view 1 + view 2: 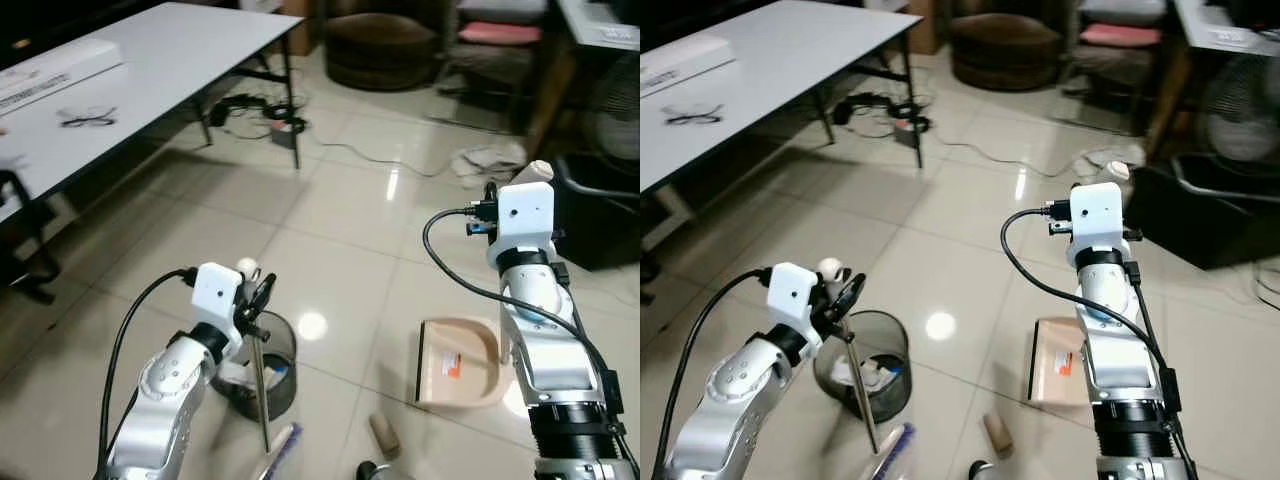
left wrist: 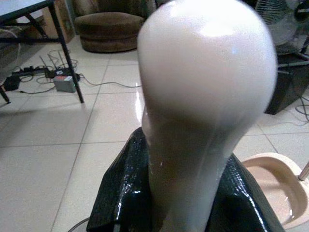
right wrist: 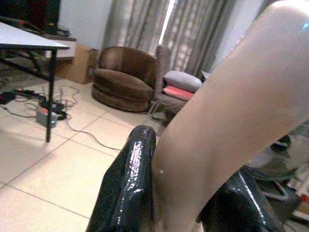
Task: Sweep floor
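Tiled floor (image 1: pixel 330 215): bin (image 1: pixel 262 372) beside broom (image 1: pixel 262 395), dustpan (image 1: pixel 460 365) nearby.

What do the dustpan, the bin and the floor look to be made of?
The dustpan: beige, probably moulded plastic, smooth with a soft sheen. The bin: dark and see-through, likely wire mesh, since its contents show through the wall. The floor: glossy pale tiles with grout lines and lamp reflections.

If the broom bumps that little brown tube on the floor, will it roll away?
Probably yes. The brown tube looks round and lies on its side on smooth, shiny tiles, so a nudge across it should set it rolling. It looks small and likely light, so it may skid toward the dustpan too.
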{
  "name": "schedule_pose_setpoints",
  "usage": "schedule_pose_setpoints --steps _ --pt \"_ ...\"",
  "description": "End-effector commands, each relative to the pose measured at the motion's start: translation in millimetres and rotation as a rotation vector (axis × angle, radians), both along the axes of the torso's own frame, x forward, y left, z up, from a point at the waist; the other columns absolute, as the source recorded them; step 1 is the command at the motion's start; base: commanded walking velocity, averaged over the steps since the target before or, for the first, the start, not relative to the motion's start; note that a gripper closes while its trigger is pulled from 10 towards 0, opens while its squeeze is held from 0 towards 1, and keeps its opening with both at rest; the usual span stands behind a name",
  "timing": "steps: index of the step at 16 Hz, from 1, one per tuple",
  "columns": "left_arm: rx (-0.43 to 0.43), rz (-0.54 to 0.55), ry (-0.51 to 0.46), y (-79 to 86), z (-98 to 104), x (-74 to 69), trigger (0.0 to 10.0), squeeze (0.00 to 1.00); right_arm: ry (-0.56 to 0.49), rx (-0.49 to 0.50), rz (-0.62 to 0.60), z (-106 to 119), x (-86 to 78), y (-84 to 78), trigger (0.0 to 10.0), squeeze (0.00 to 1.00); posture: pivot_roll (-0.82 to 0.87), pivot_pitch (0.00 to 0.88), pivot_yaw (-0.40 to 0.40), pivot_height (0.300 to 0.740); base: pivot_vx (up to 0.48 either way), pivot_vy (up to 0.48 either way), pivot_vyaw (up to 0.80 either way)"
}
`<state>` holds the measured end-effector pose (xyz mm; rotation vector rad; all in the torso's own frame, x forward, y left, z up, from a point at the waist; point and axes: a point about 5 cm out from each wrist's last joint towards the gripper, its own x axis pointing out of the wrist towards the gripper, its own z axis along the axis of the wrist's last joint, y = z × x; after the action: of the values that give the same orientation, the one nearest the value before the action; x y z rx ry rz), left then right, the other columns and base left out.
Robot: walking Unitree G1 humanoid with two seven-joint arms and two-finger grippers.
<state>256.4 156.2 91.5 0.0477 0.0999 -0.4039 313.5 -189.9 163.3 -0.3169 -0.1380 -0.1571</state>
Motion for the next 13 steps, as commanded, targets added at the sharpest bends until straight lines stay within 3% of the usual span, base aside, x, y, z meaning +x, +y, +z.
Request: schedule_pose_setpoints --steps 1,7,13 --pt "0.006 0.036 -0.024 4.2 7.4 0.4 10.0 0.0 -0.014 0.045 -0.011 1.1 -2.7 2.7 10.0 0.0 -0.03 0.0 0.056 0.74 0.0 0.0 -0.8" --pt "0.045 0.124 -0.042 12.4 6.1 4.4 10.0 0.0 0.016 0.177 -0.057 -23.8 -13.5 3.3 10.0 0.0 -0.03 0.0 0.066 0.74 0.0 0.0 -0.8" --pt "0.101 0.194 -0.056 17.3 3.9 11.0 10.0 0.0 0.04 0.177 -0.016 -28.0 -15.4 1.0 10.0 0.0 -0.05 0.0 0.074 0.74 0.0 0.0 -0.8"
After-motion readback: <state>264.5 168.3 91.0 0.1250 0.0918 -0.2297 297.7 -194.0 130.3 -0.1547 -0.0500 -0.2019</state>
